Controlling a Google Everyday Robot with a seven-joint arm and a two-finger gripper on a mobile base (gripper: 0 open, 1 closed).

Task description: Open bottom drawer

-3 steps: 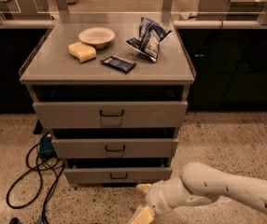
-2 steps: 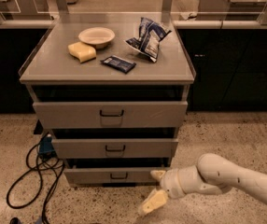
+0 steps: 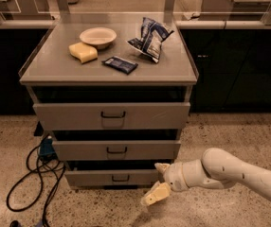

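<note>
Floor [image 3: 230,131]: speckled stone, unchanged.
Bottom drawer [image 3: 93,178]: we see no shift since earlier.
Gripper [image 3: 159,181]: jaws apart, risen slightly, beside drawer's right end.

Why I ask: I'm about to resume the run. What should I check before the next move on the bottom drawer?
1. Target bottom drawer is shut: ok.
2. Its handle is unobstructed: ok.
3. The gripper is open: ok.
4. The gripper is lined up on the handle: not ok; it hangs to the right, near the drawer's right end.
5. The floor cables lie left of the cabinet, away from the arm: ok.
</note>
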